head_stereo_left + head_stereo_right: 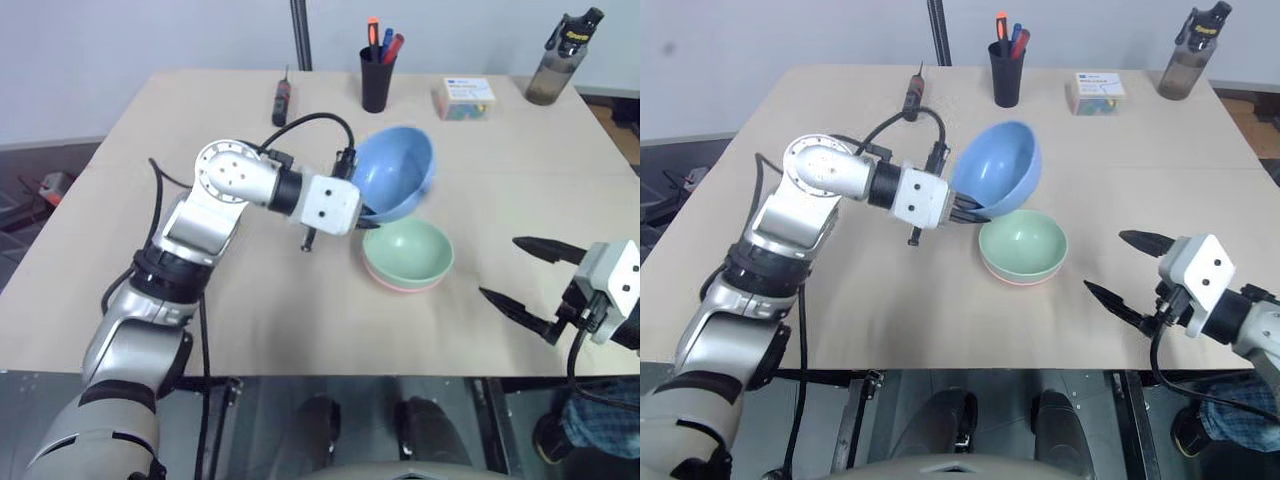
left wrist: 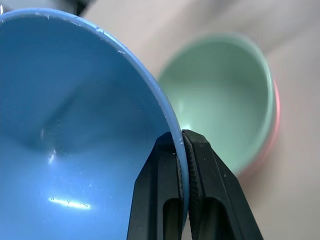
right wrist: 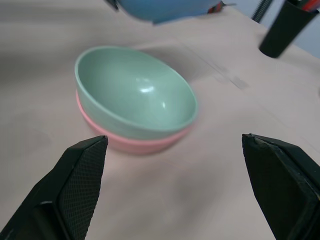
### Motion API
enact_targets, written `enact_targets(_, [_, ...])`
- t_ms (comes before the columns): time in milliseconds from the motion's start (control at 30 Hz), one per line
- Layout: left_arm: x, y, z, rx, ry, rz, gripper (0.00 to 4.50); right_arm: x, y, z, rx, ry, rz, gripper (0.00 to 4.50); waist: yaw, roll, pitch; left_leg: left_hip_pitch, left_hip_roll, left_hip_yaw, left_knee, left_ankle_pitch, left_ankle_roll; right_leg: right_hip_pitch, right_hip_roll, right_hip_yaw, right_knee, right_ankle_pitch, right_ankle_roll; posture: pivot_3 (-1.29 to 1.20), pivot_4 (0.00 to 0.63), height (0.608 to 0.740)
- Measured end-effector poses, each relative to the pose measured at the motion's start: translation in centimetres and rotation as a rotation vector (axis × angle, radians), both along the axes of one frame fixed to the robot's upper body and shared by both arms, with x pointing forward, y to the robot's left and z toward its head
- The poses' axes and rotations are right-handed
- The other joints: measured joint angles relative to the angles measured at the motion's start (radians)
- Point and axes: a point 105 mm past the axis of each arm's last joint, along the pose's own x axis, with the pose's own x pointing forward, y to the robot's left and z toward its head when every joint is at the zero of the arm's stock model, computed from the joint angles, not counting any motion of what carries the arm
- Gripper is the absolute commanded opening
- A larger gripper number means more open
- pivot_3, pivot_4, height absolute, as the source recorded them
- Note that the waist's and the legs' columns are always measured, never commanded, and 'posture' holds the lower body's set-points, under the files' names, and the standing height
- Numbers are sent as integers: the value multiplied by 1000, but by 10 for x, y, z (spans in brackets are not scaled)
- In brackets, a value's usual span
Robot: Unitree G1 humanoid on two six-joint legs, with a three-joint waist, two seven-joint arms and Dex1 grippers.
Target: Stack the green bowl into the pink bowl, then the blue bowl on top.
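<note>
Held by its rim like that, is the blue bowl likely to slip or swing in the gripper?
Probably stiff: the blue bowl keeps its round shape though the left gripper pinches only a thin stretch of rim. Likely light, since that one edge grip carries it tilted above the table. Its smooth, glossy wall may let it pivot or slip before reaching the green bowl.

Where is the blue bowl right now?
The small round sky-blue bowl is lifted and tilted, pinched at its rim by the left hand, just behind the pale green bowl nested in the pink bowl.
</note>
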Motion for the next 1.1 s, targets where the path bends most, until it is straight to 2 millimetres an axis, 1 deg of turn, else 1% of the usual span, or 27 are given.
enact_targets(33, [-1,-2,0,5,0,-23,762,0,0,1,-1,-7,-4,4500,-5,0,0,0,0,0,0,0,0,0,0,0,0,0,0,0,150,740])
enact_targets(67, [-2,-3,-1,16,5,-42,948,-1,1,2,0,-13,-2,4500,-8,0,0,0,0,0,0,0,-1,0,0,0,0,0,0,0,150,740])
enact_targets(133, [-6,-4,-3,19,21,-78,1834,-2,3,4,3,-22,1,4500,-11,0,0,0,1,0,0,0,-1,0,1,0,0,0,0,0,150,740])
enact_targets(200, [-10,-12,1,-37,38,-119,1834,-2,5,5,4,-29,-3,4500,-7,0,0,0,2,-1,0,0,-1,0,0,-1,0,0,0,0,150,740])
enact_targets(267, [-12,-15,6,-89,44,-139,1834,-1,7,7,7,-38,1,4500,-6,0,0,0,2,-1,0,0,-1,0,0,0,0,0,0,0,150,740])
enact_targets(367, [-6,-8,17,-211,50,-85,1834,4,11,8,19,-40,5,4500,-11,0,0,1,3,0,0,1,-2,0,0,0,0,0,0,0,150,740])
enact_targets(500, [14,14,15,-349,110,109,1834,15,17,14,49,-50,14,4500,-12,1,-1,1,4,0,0,1,-2,0,1,0,0,0,0,0,150,740])
enact_targets(567, [27,32,6,-440,148,273,1834,22,16,16,51,-49,17,4500,-9,1,-1,0,3,-1,0,1,-3,0,1,0,0,0,0,0,150,740])
enact_targets(600, [30,39,1,-469,171,326,2361,23,16,14,43,-38,22,4500,-8,1,-1,0,3,-1,0,1,-2,0,0,0,0,0,0,0,150,740])
enact_targets(633, [32,50,-10,-512,243,417,2838,27,14,7,8,4,38,4500,-6,1,-1,0,3,-1,0,1,-2,0,0,0,-1,0,0,0,150,740])
enact_targets(667, [32,51,-11,-512,247,420,3067,27,14,7,6,5,38,4500,-5,1,-1,0,3,-1,0,1,-2,0,0,-1,-1,0,0,0,150,740])
enact_targets(700, [30,57,-17,-530,308,457,3390,30,12,2,-7,29,44,4500,-3,0,0,-1,3,-2,0,1,-2,0,0,-1,-1,0,0,0,150,740])
enact_targets(733, [19,66,-28,-556,409,485,3906,33,6,-3,-9,58,41,4500,-6,0,0,-1,3,-1,0,1,-2,0,0,-1,-1,0,0,0,150,740])
enact_targets(767, [19,66,-28,-556,410,486,3906,33,6,-3,-9,59,40,4500,-6,0,0,-1,3,-1,0,1,-2,0,0,-1,-1,0,0,0,150,740])
enact_targets(800, [15,70,-32,-566,453,503,4449,36,2,-5,-1,73,32,4500,-4,0,0,-1,3,-2,0,1,-2,0,0,-1,-1,0,0,0,150,740])
enact_targets(867, [4,83,-41,-549,486,550,4482,35,-2,-8,-4,97,41,4500,-6,1,-1,0,4,-1,-1,1,-3,0,0,-1,-1,0,0,0,150,740])
enact_targets(900, [0,91,-44,-547,501,583,4482,34,-5,-10,-9,116,41,4500,-6,1,-1,0,4,-1,-1,1,-3,0,0,-1,-1,0,0,0,150,740])
enact_targets(967, [-11,114,-53,-527,515,668,4482,30,-16,-13,-17,140,23,4500,-6,1,-1,0,4,-1,-1,1,-2,0,0,0,-1,0,0,0,150,740])
enact_targets(1000, [-13,120,-56,-525,522,692,4482,30,-21,-14,-16,146,8,4500,-6,1,-1,0,4,-1,-1,1,-2,0,0,0,-1,0,0,0,150,740])
enact_targets(1100, [-26,140,-61,-502,528,769,4482,27,-33,-8,-29,122,-25,4500,-2,1,-1,2,4,-1,-1,0,0,2,-1,0,-1,0,0,0,150,740])
